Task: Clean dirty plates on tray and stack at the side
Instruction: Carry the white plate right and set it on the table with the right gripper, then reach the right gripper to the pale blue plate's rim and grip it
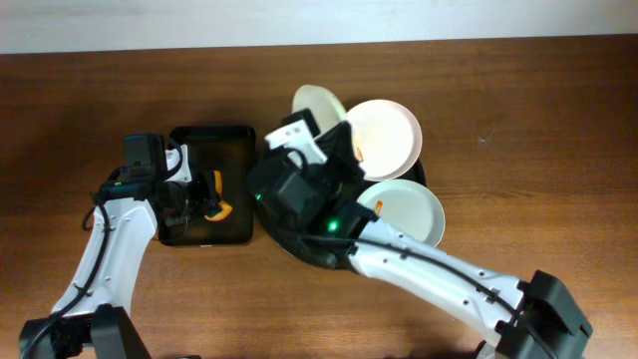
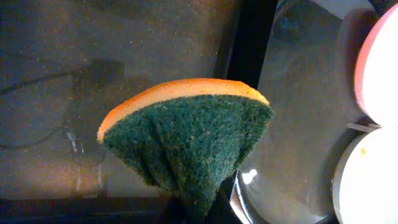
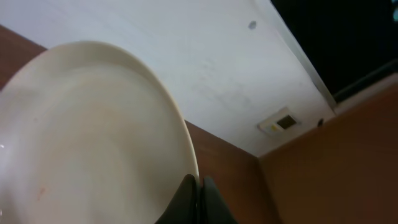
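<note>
Right gripper on plate rim; brown wooden table, white wall

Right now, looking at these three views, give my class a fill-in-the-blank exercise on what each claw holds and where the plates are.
The left claw grips a sponge whose scouring side is ____. The overhead view shows ____ plates in all. The right claw pinches one plate; the others rest on the round black ____.
Missing words: green; three; tray.

Overhead down; wrists close — plates shared.
</note>
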You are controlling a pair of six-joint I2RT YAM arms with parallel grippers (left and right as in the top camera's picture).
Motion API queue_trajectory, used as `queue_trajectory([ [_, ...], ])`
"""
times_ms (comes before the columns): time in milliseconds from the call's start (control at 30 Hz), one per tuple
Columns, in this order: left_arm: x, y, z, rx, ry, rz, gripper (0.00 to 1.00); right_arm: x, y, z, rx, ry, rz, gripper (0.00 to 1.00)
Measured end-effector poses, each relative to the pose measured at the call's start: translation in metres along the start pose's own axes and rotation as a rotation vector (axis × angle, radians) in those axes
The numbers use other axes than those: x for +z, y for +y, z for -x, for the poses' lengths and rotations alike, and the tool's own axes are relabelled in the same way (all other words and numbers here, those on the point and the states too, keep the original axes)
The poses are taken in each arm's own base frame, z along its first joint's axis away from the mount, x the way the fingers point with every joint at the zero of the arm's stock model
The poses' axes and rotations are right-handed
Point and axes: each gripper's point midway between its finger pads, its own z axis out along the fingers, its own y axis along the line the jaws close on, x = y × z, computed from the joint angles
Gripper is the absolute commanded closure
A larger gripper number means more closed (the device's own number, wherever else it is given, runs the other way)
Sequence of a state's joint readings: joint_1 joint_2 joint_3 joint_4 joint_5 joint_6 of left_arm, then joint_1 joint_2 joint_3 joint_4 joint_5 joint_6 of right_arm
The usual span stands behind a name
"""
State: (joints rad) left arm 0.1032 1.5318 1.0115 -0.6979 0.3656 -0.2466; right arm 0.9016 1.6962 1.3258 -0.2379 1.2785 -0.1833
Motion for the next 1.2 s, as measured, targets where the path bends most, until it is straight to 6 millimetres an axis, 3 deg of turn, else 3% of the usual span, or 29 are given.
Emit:
queue_trajectory([
  [133,0.000,0.000,0.000,-0.001,0.001,0.000,1.00,0.070,-0.048,-0.035,0.038,0.142,-0.120,0.96],
  [233,0.000,0.000,0.000,0.000,0.001,0.000,1.00,0.125,-0.088,-0.082,0.083,0.281,-0.163,0.96],
  [333,0.000,0.000,0.000,-0.001,0.001,0.000,1.00,0.174,-0.127,-0.157,0.217,0.466,-0.130,0.96],
  [367,0.000,0.000,0.000,0.000,0.000,0.000,1.00,0.191,-0.143,-0.191,0.330,0.542,-0.102,0.96],
  [500,0.000,0.000,0.001,0.001,-0.002,-0.001,1.00,0.227,-0.185,-0.288,0.721,0.699,0.010,0.96],
  [600,0.000,0.000,0.001,0.001,-0.002,-0.001,1.00,0.238,-0.181,-0.346,0.881,0.804,0.098,0.96],
  [633,0.000,0.000,0.001,0.001,-0.003,-0.001,1.00,0.240,-0.174,-0.358,0.903,0.834,0.122,0.89],
  [667,0.000,0.000,0.001,0.001,-0.003,-0.001,1.00,0.241,-0.167,-0.364,0.915,0.852,0.144,0.67],
  [700,0.000,0.000,0.001,0.001,-0.003,-0.001,1.00,0.242,-0.158,-0.368,0.931,0.867,0.167,0.34],
  [733,0.000,0.000,0.001,0.002,-0.003,-0.001,1.00,0.242,-0.156,-0.367,0.934,0.865,0.182,0.27],
  [867,0.000,0.000,0.001,0.002,-0.004,-0.001,1.00,0.216,-0.150,-0.365,0.932,1.003,0.239,0.25],
  [933,0.000,0.000,0.001,0.002,-0.004,-0.001,1.00,0.192,-0.165,-0.338,0.942,1.087,0.289,0.24],
  [1033,0.000,0.001,0.001,0.007,-0.007,0.009,1.00,0.149,-0.179,-0.281,0.966,1.122,0.435,0.22],
  [1100,-0.001,0.018,0.010,0.023,-0.047,0.107,1.00,0.113,-0.162,-0.249,0.923,1.146,0.583,0.22],
  [1200,-0.005,0.034,0.022,0.040,-0.103,0.208,1.00,0.086,-0.120,-0.242,0.793,1.207,0.712,0.23],
])
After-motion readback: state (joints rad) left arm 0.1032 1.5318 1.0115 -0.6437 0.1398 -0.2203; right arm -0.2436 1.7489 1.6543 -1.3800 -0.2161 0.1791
